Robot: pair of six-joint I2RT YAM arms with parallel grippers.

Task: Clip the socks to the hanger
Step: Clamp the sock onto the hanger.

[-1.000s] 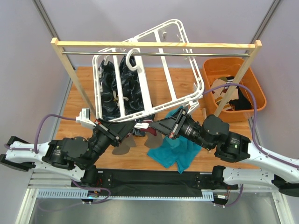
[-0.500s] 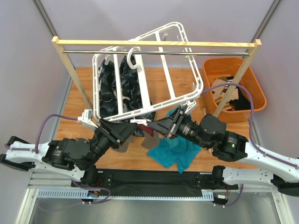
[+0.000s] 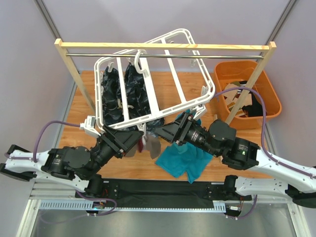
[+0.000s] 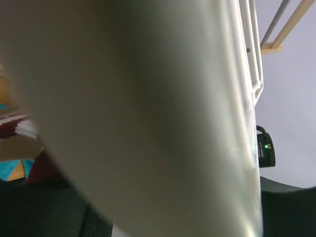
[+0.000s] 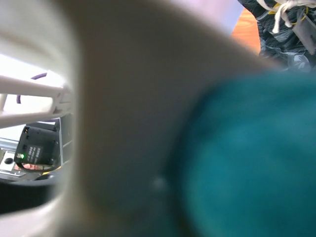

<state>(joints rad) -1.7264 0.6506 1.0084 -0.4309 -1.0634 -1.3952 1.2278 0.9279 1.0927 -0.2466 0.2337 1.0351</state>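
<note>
Hanger (image 3: 174, 105), white and tilted, hangs from the rack (image 3: 197, 56) over the table (image 3: 91, 101), teal sock (image 3: 185, 158) lying below, grey-brown sock (image 3: 151, 144) dangling at its near edge between left gripper (image 3: 137, 140), partly open, and right gripper (image 3: 166, 131), whose jaw spread I cannot tell.

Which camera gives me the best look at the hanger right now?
Top external: the whole white hanger shows, hung from the metal rail. Both wrist views catch mostly blurred white bars, too close to read.
</note>
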